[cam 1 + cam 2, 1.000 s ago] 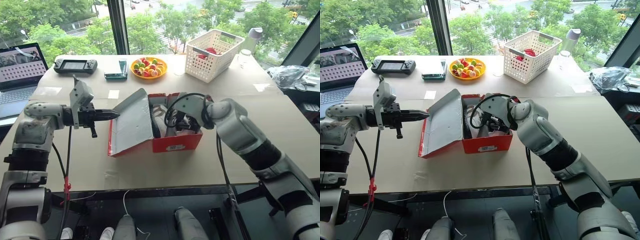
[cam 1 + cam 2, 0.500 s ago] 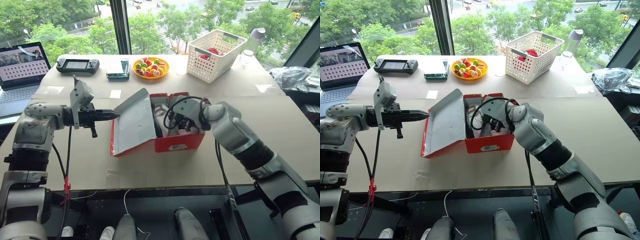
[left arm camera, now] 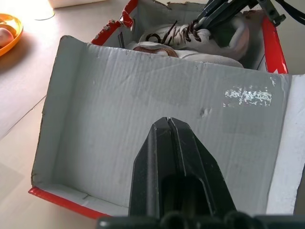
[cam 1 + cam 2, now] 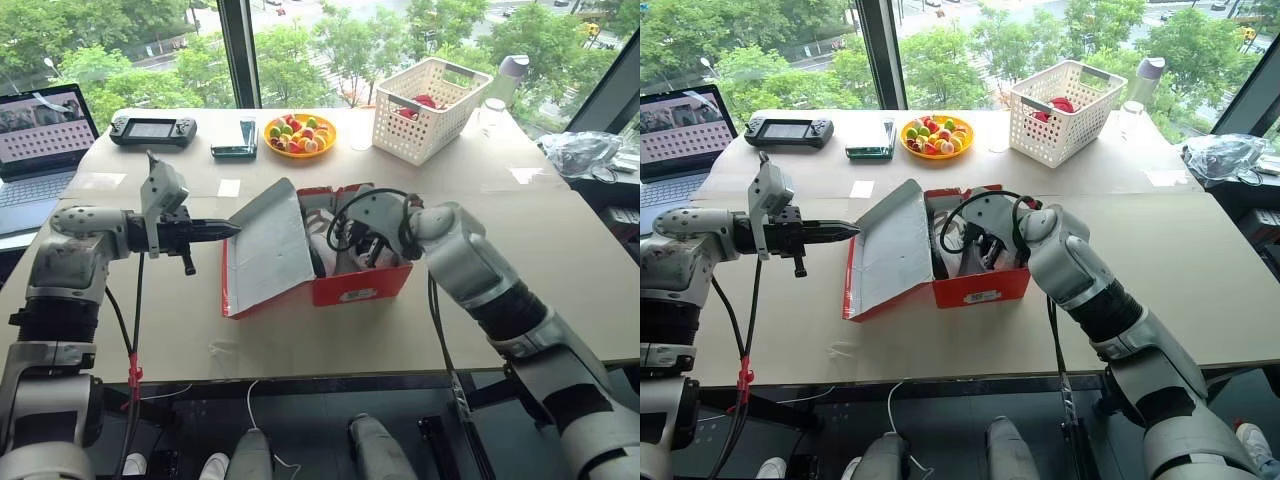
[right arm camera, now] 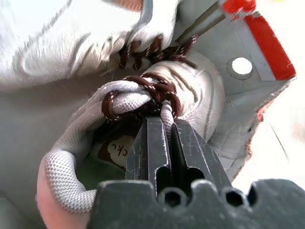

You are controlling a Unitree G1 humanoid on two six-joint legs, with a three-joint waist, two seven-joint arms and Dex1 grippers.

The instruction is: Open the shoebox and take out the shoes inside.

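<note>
The red rectangular cardboard shoebox [image 4: 340,285] sits mid-table with its hinged grey-white lid [image 4: 265,245] swung out toward the robot's left, and the left gripper [image 4: 215,229] has its two black fingers pressed together, empty, tips against the inside face of that lid as if propping it open.

Down in the box, the right gripper [image 5: 161,131] is pinching the tongue of the near shoe, fingertips [image 5: 153,128] clamped just under the knot of dark brown laces [image 5: 143,93]. The small whitish mesh sneakers [image 3: 190,40] lie side by side inside, the far shoe [image 5: 95,43] just beyond the gripped one.

Here is what the coming lift turns on, as I read it: the shoe lies lengthwise along the box, and the fingers hold it at the throat, so the heel and toe will hang off either side of the pinch. The right arm is plainly the nearer one and is already in the box; the left is tied up at the lid. The red side wall [image 5: 264,40] stands close beside the shoe — a straight pull upward looks the safest way out, since a sideways drag could catch that wall.
</note>
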